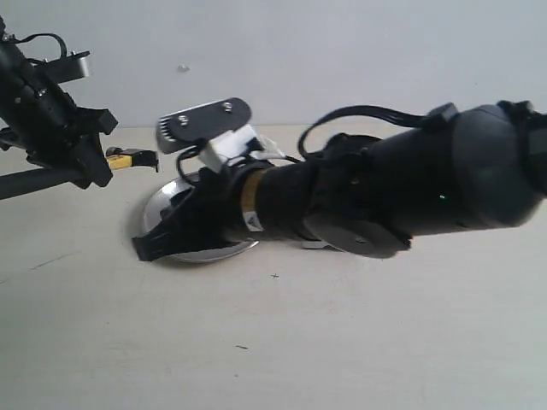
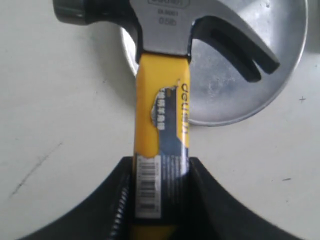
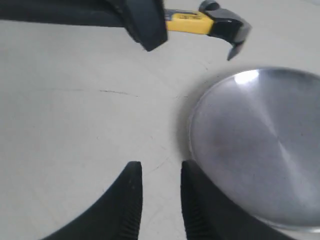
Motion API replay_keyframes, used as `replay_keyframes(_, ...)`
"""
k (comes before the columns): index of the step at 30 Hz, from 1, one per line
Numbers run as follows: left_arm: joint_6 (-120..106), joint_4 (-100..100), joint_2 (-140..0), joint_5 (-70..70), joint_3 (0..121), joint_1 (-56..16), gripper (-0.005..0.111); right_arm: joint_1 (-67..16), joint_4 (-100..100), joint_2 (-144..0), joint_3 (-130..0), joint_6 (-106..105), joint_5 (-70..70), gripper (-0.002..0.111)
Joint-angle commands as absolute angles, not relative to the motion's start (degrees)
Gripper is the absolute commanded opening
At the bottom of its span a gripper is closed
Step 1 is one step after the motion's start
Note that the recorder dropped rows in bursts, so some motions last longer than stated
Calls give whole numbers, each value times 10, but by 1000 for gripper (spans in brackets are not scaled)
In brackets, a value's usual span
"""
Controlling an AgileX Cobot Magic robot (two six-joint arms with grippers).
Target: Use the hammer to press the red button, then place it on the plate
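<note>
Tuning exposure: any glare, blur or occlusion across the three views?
Exterior view: the right arm, close and soft, hides most of the plate. Left wrist view: the hammer head is slightly blurred, plate evenly bright. Right wrist view: white glare near the plate's rim; right tool nearly black.

The hammer [image 2: 161,95] reads "deli" along its yellow neck.

Plate [image 3: 260,145] is showing as bright brushed metal, giving a soft sheen with fine radial grain. Hammer [image 2: 160,115] is presenting a smooth grey metal head with stamped lettering and a glossy yellow neck carrying a torn, peeling printed label. Table [image 1: 342,342] is reading matt off-white with faint dark scuffs; fingers [image 3: 127,200] are looking like matt black plastic, ribbed on the inner faces.
</note>
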State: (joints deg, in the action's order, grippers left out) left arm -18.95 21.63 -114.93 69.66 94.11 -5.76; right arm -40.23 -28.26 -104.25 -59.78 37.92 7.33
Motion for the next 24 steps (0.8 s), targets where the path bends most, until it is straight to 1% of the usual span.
replay_keyframes(1,-193,262,-1108,642,893,-63,0,-368,-178,-1005,-498,386,221,24)
replay_keyframes(2,-193,262,-1104,634,886,-67,0,-365,-161,-1000,-480,386,247,23)
replay_keyframes(3,-193,262,-1096,623,873,-75,0,-363,-120,-992,-440,386,304,22)
replay_keyframes(5,-193,277,-1087,595,857,-94,0,-363,-101,-990,-406,391,348,22)
replay_keyframes(8,-191,286,-1081,549,845,-123,0,-363,-100,-988,-385,421,368,22)
replay_keyframes(10,-190,294,-1081,532,845,-134,0,-363,-107,-983,-378,447,388,20)
replay_keyframes(11,-189,300,-1081,524,845,-139,0,-363,-110,-980,-376,458,399,18)
replay_keyframes(12,-187,309,-1081,506,844,-147,0,-363,-124,-969,-376,472,410,8)
replay_keyframes(13,-187,312,-1081,487,840,-157,0,-363,-122,-962,-376,471,412,0)
replay_keyframes(16,-190,321,-1081,460,826,-164,0,-339,-119,-960,-376,529,403,0)
replay_keyframes(19,-195,321,-1078,457,825,-165,0,-328,-126,-986,-382,605,436,0)
replay_keyframes(24,-228,370,-1071,441,825,-167,0,-328,-242,-1041,-435,722,450,0)
